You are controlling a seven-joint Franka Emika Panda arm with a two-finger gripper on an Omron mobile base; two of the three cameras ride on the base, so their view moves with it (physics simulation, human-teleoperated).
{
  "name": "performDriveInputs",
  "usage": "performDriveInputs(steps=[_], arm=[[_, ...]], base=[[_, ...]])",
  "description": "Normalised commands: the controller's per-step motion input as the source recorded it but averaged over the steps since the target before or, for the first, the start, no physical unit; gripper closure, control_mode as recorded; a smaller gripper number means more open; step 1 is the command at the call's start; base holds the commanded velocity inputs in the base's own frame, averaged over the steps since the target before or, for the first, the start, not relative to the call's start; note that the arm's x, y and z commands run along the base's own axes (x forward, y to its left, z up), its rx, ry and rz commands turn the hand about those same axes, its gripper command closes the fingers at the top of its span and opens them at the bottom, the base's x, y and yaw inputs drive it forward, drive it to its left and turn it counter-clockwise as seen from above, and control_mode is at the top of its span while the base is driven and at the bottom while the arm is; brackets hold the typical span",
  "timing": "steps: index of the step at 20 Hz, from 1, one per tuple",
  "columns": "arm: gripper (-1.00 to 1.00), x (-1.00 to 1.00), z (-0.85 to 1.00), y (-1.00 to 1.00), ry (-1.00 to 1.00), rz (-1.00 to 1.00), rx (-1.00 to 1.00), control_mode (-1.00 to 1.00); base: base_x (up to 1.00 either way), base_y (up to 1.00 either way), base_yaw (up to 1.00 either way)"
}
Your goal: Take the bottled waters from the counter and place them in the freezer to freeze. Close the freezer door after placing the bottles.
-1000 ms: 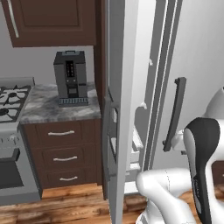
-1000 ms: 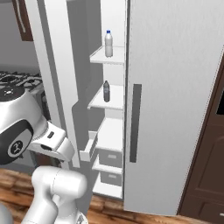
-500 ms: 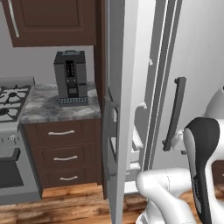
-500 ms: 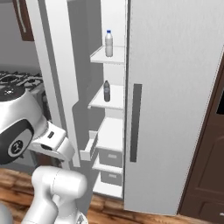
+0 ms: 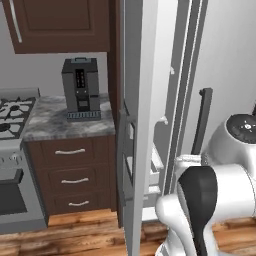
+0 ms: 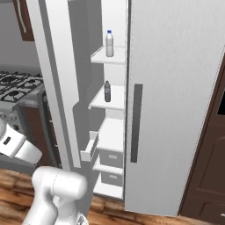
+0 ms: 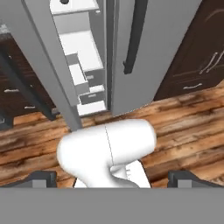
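Both bottled waters stand upright inside the open freezer (image 6: 112,132): the milky white one (image 6: 109,44) on the upper shelf, the clear greyish one (image 6: 107,91) on the shelf below. The freezer door (image 6: 52,74) is swung wide open and appears edge-on (image 5: 134,100) in the left base view. The counter (image 5: 50,120) carries a dark coffee machine (image 5: 81,89). My gripper (image 7: 113,178) is open and holds nothing. It points down at the wooden floor in front of the freezer's lower drawers (image 7: 89,94).
A gas stove (image 5: 12,112) adjoins the counter on the left, with dark brown drawers (image 5: 70,175) below. The shut fridge door (image 6: 176,88) with its dark handle (image 6: 136,123) is right of the freezer. A dark cabinet (image 6: 211,167) stands at the far right.
The arm has folded down and back from the freezer; its upper parts sit lower in both base views. The bottles, the door and the base have not moved.
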Motion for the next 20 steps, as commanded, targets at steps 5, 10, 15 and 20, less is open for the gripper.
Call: performDriveInputs(steps=[5, 10, 15, 20], arm=[[-1.0, 0.52, 0.0, 0.98, -0.02, -0.47, -0.08, -1.0], [-1.0, 0.83, -0.16, 0.96, 0.0, -0.35, -0.12, -1.0], [-1.0, 0.44, -0.1, 0.46, -0.08, -0.06, -0.07, -1.0], [-1.0, 0.26, -0.12, 0.16, -0.19, -0.01, -0.02, -1.0]], base=[[0.0, 0.0, 0.0], [0.0, 0.0, 0.0], [0.0, 0.0, 0.0], [0.0, 0.0, 0.0]])
